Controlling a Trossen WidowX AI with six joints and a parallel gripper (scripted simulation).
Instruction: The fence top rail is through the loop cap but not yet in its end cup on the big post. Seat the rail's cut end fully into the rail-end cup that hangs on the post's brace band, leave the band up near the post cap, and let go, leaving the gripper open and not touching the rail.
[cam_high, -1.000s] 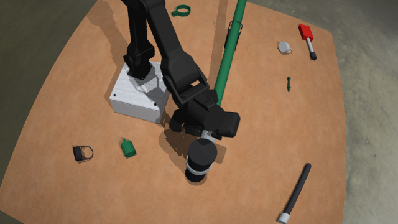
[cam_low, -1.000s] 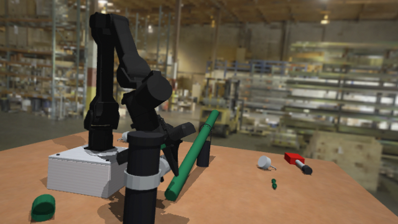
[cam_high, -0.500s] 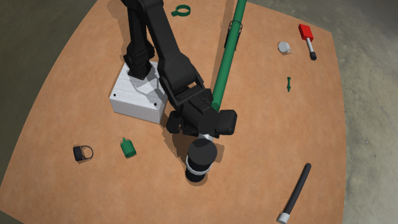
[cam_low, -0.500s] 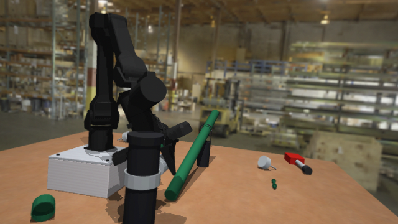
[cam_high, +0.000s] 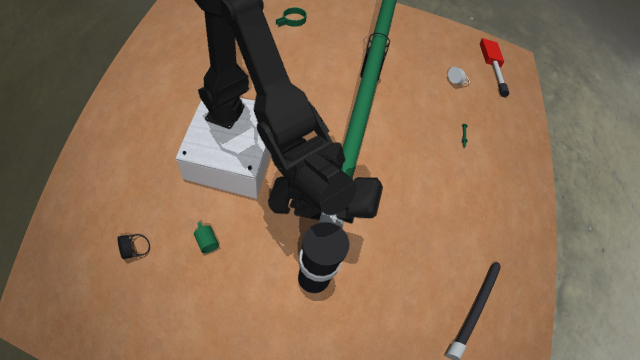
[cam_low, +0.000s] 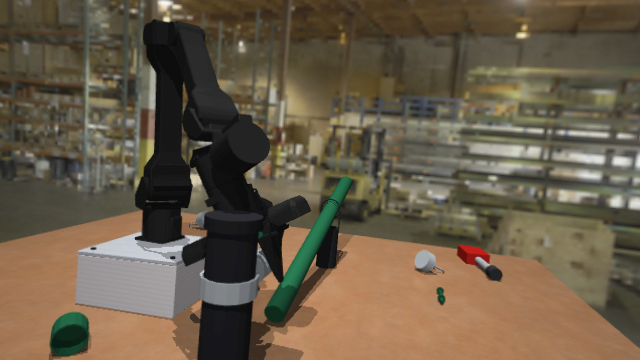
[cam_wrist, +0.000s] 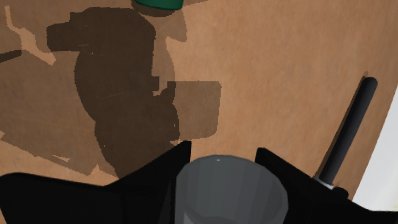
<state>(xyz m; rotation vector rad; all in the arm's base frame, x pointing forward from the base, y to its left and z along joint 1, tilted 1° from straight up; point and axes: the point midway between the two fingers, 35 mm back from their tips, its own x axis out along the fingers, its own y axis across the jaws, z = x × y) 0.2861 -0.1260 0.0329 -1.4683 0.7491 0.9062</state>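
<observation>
The green rail (cam_high: 367, 95) (cam_low: 310, 245) slopes down from the loop cap's ring (cam_low: 331, 201) on the short black post (cam_low: 327, 250). Its lower end is free, low beside the big black post (cam_high: 325, 245) (cam_low: 226, 330) and outside the cup. The grey band (cam_high: 320, 276) (cam_low: 229, 294) is around the big post, somewhat below its cap. My gripper (cam_wrist: 223, 151) is shut on the grey rail-end cup (cam_high: 331, 218) (cam_low: 262, 266) (cam_wrist: 230, 192), on the post's rail side. The far finger is hidden behind the post in the exterior view. Whether a finger touches the rail cannot be told.
The white base block (cam_high: 220, 175) (cam_low: 125, 285) is left of the rail. A green cap (cam_high: 206, 238) (cam_low: 70, 334) and black loop cap (cam_high: 126, 246) lie left. A dark rod (cam_high: 479, 305) (cam_wrist: 350, 130), grey cap (cam_high: 456, 76), green bolt (cam_high: 465, 135) and red-headed tool (cam_high: 492, 51) lie right.
</observation>
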